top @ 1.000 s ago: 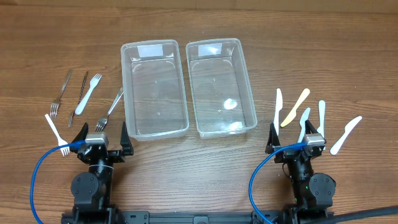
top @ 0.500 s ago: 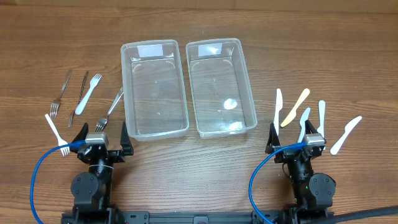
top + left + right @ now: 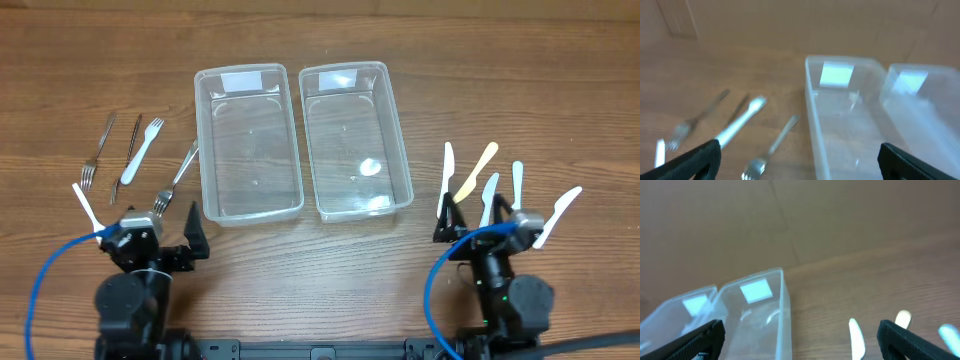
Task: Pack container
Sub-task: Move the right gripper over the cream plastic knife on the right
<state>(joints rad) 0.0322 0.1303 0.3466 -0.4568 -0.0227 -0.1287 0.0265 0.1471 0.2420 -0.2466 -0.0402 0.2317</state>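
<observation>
Overhead: left tub (image 3: 200,140), right tub (image 3: 400,140) mid-desk (image 3: 320,270), apparently empty. Forks (image 3: 142,152) left, knives (image 3: 446,175) right. Left fingers (image 3: 194,236), right fingers (image 3: 444,222) released, holding nothing. Risks: flat cutlery slipping from pinch; nudged tub sliding.

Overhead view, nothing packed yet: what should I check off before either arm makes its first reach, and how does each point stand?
1. The left container holds no cutlery: ok.
2. The right container holds no cutlery: ok.
3. The left gripper is open and holds nothing: ok.
4. The right gripper is open and holds nothing: ok.
5. The forks lie apart, none crossing: ok.
6. The knives are all fully in view: not ok, the right arm hides the near ends of some.
</observation>
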